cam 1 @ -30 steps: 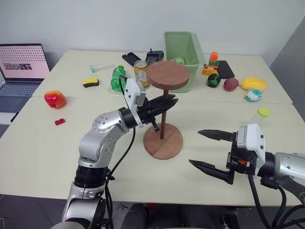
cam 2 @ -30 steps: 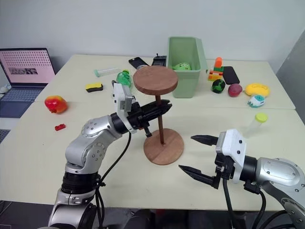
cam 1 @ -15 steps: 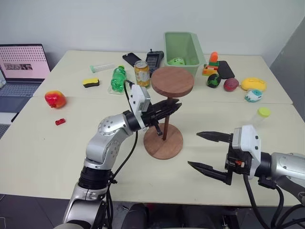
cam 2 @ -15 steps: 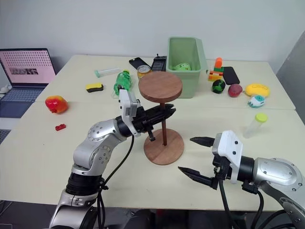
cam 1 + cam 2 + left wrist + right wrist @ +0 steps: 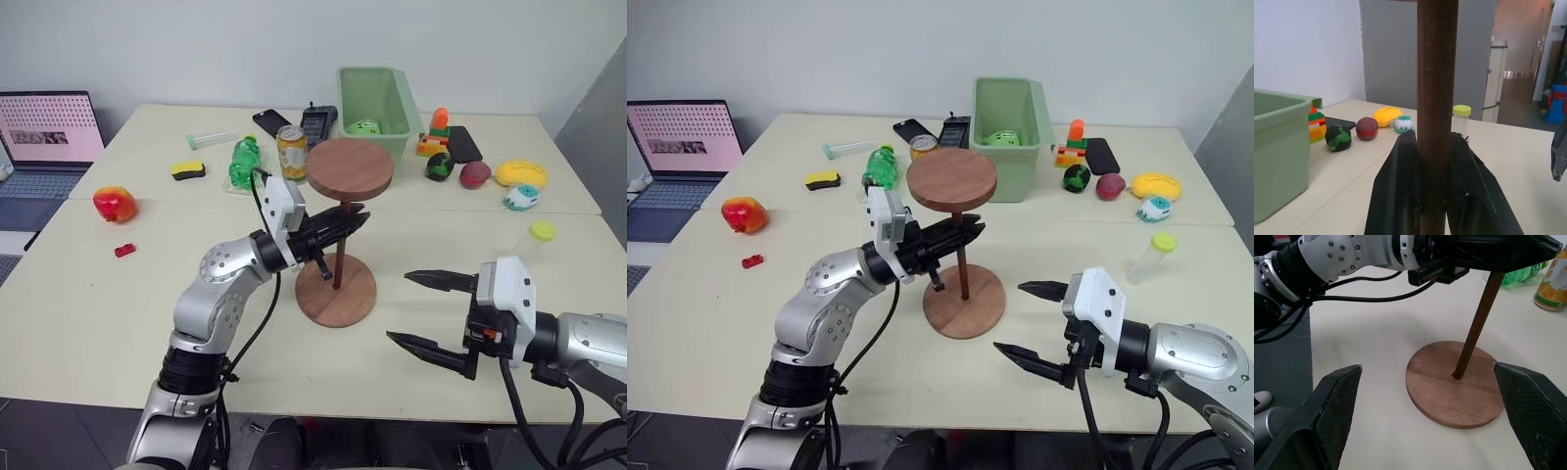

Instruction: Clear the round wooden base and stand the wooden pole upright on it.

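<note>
— Where's the pole (image 5: 339,250)?
— I see it pinched between my left gripper's (image 5: 345,221) closed fingers, foot in the base (image 5: 336,288), well back from the table's (image 5: 88,323) front edge.
— Right gripper (image 5: 428,311)?
— Wide open, empty.

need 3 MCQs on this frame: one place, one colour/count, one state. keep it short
1. Where does the lower end of the wooden pole sit?
A. At the centre hole of the round wooden base
B. In the green bin
C. On the laptop

2. What colour is the cap of the clear tube beyond the right gripper?
A. Red
B. Yellow-green
C. Black

3. What state is the left gripper in?
A. Open, away from the pole
B. Shut on the yellow can
C. Shut on the wooden pole

Answers:
1 A: the right wrist view shows the rod's end at the disc's middle.
2 B: the cap shows yellow-green in both eye views.
3 C: the left wrist view shows both fingers pressed against the rod.
</note>
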`<state>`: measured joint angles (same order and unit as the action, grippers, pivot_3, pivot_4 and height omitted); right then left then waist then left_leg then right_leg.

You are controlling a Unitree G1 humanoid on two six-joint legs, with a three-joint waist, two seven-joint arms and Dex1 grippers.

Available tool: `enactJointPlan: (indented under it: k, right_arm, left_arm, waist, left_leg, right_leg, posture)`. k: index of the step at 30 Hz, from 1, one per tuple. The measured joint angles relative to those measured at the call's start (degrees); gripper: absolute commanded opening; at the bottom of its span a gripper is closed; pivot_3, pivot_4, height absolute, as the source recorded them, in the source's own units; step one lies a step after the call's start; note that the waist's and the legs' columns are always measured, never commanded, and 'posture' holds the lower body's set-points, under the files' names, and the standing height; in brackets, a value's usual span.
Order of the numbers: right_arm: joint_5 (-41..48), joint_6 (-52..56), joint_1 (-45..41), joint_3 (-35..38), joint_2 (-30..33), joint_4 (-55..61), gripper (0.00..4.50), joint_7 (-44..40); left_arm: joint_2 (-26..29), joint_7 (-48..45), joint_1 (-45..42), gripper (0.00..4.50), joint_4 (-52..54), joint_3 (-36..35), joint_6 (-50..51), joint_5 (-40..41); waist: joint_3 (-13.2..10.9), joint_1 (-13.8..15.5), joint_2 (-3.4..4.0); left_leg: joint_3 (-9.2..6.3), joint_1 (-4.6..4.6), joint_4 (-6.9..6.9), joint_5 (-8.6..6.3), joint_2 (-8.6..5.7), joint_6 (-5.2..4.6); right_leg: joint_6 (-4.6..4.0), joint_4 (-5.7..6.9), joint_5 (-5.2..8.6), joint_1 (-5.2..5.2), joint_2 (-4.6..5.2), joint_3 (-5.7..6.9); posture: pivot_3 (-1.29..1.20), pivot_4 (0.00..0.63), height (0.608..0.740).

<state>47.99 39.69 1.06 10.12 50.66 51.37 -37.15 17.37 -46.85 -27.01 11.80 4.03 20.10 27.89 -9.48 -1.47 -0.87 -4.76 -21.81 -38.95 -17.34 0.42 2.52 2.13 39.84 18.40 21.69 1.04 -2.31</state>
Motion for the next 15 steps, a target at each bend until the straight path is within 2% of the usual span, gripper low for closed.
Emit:
enactJointPlan:
  k: [15]
  right_arm:
    - [-0.2,-0.1,-0.5,0.0,0.0,0.0,4.50,-0.1]
  left_arm:
    - [0.3,1.2,0.4,0.28,-1.6,0.0,-1.9,-0.1]
  waist:
    - [0.0,0.0,0.00]
  left_leg:
    - [-0.01,0.03,0.01,0.00,0.00,0.00]
  right_leg:
    - [0.00,-0.03,0.00,-0.04,0.00,0.01]
  posture:
    - [0.00,0.150,0.740]
